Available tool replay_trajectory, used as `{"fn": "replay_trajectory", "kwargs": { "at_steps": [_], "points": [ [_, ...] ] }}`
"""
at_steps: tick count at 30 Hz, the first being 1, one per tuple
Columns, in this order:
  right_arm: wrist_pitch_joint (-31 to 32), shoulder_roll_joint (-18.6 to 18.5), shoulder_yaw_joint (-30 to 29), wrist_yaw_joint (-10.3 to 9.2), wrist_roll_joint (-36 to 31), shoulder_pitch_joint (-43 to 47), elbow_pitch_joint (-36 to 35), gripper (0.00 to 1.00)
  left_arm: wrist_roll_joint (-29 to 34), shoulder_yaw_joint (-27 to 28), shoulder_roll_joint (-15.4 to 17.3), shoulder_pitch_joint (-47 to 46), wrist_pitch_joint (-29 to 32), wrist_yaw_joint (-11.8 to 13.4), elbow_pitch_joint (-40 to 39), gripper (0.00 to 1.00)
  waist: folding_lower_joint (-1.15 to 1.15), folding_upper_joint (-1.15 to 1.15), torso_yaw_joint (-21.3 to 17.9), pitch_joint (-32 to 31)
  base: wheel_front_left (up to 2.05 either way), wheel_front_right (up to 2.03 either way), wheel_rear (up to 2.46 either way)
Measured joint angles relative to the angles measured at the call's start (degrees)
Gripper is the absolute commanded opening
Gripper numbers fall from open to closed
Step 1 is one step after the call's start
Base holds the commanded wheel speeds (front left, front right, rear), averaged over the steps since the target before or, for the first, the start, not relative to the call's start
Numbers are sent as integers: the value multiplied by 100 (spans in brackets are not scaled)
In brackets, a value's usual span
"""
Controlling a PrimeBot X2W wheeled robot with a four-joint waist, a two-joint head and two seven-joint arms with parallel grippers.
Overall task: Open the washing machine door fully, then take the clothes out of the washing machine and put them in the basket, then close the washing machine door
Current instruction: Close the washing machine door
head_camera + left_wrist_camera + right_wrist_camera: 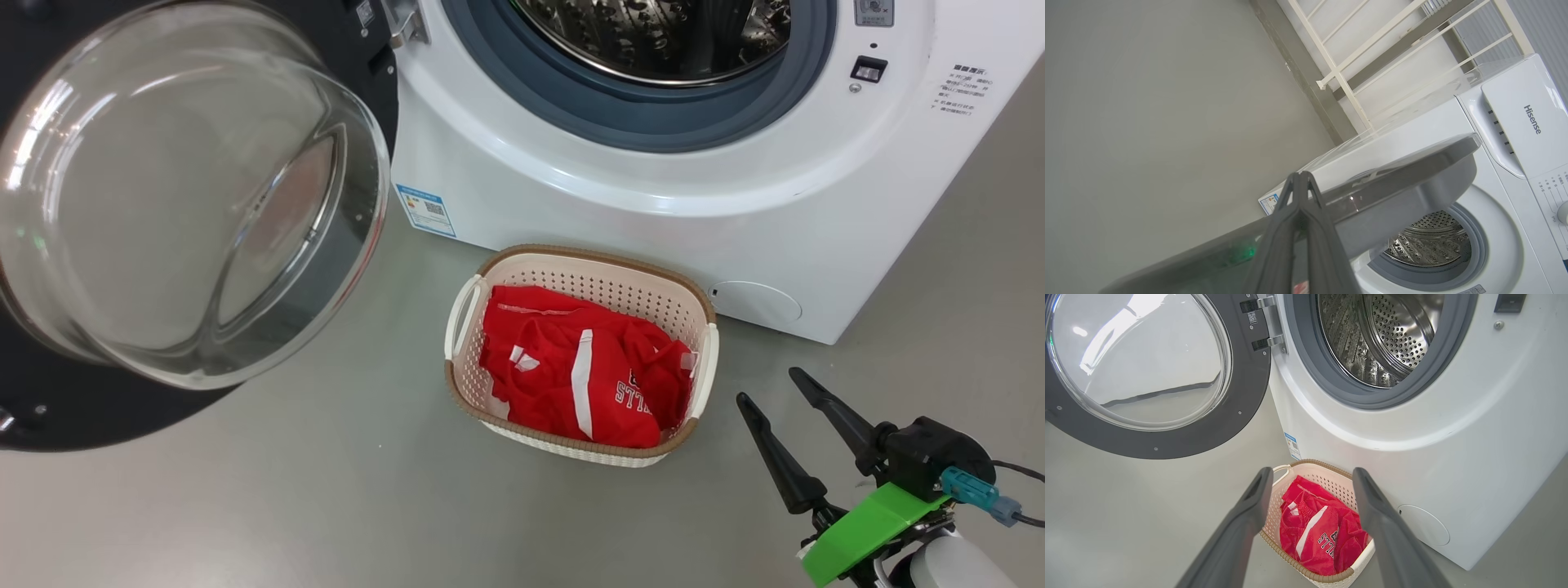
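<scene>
Lying bunched in the small cream rectangular plastic basket with perforated sides and a brown woven-look rim, the bright red jersey-like clothes with white stripes and white lettering cover its bottom. The basket stands on a smooth, pale grey floor, just in front of the big white front-loading washing machine. It sits between the round cap low on the machine's front and a small blue sticker. Inside the grey rubber gasket the perforated steel drum shows bare metal. The large round washing machine door, glossy black rim around a bulging clear glass window, stands swung open at the robot's left.

The right gripper hovers over the floor beside the basket, its two long dark fingers spread wide and holding nothing. In the left wrist view the left gripper has its fingers pressed together, empty, tips close to the door's edge; whether they touch it cannot be told. Beyond the machine stands a cream metal railing.
</scene>
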Motion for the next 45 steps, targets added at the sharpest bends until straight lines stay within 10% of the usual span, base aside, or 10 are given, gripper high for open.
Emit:
{"fn": "replay_trajectory", "kwargs": {
  "at_steps": [45],
  "points": [
    [0,83,-401,0,-4,47,-37,100,-1718,-1604,-524,1683,2260,-353,-3671,0,0,0,-559,-239,0,0,0]
  ]
}}
